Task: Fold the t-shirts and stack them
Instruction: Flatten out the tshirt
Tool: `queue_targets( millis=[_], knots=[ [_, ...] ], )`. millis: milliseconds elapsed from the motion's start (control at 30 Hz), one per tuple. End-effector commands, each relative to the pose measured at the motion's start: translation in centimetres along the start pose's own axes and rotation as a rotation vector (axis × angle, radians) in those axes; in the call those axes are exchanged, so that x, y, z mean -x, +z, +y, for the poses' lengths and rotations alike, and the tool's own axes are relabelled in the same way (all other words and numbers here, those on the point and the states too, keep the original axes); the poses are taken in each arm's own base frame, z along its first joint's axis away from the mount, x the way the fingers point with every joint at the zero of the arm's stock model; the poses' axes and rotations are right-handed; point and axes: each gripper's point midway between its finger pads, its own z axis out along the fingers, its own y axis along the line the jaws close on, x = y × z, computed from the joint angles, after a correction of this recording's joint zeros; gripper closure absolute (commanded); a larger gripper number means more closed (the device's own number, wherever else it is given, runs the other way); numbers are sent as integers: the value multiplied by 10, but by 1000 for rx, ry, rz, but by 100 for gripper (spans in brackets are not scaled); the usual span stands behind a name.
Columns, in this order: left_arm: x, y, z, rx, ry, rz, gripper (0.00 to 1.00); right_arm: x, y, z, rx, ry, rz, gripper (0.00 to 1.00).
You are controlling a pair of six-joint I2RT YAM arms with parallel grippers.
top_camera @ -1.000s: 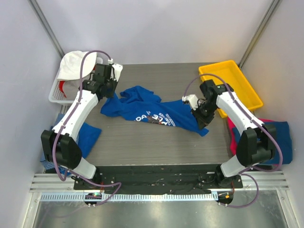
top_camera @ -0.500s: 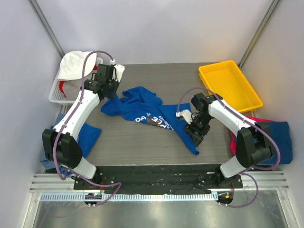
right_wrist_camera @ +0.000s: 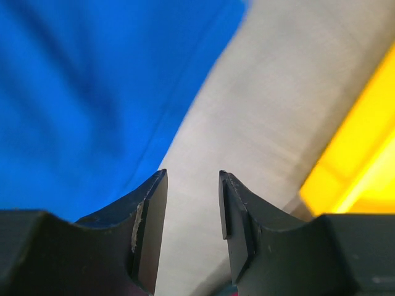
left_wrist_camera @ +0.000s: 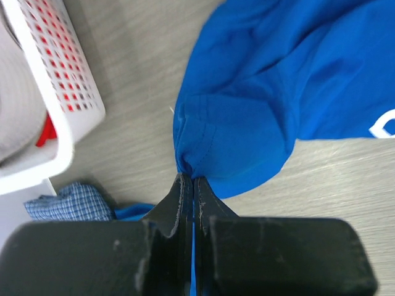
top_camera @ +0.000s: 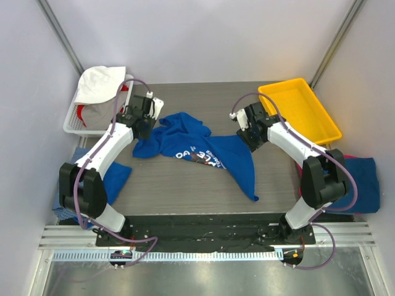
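The royal blue t-shirt (top_camera: 185, 143) lies crumpled across the middle of the worktop (top_camera: 179, 191), not flat and not folded. Its cloth is soft and full of wrinkles. The round print (top_camera: 200, 154), white with some brown, faces up near the centre, but it is creased and I cannot read it. One long pointed part of the shirt runs toward the near right side of the worktop.

My left hand (left_wrist_camera: 188, 179) is closed tight on the left end of this shirt. The fingers pinch a small bunch of cloth with a stitched hem, and the cloth fans out from that point.

My right hand (right_wrist_camera: 192, 179) is partly open and has nothing between its fingers. It hangs over bare worktop, just beside the right edge of the shirt, with the yellow tray (top_camera: 299, 108) near on its other side.

A plain blue t-shirt (top_camera: 116, 176) lies at the left edge of the worktop, and another blue cloth (top_camera: 364, 185) lies off the right side.
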Motion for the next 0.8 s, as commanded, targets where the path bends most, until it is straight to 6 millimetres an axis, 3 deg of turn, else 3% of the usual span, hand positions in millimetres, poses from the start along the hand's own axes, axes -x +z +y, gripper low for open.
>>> queue_targets(
  millis=[0,100,333,533,767],
  knots=[
    [0,7,6,50,14,-18,100,52,10,-44,-187,115,-138,55],
    [-7,14,4,48,20,15,100,60,30,-43,-168,110,-125,55],
    [-3,25,2,44,12,42,100,75,72,-50,-90,140,-110,55],
    [-1,28,2,45,22,41,100,76,89,-57,-48,162,-104,51],
    [0,31,-1,32,19,39,100,81,90,-51,65,199,-113,47]
  ],
)
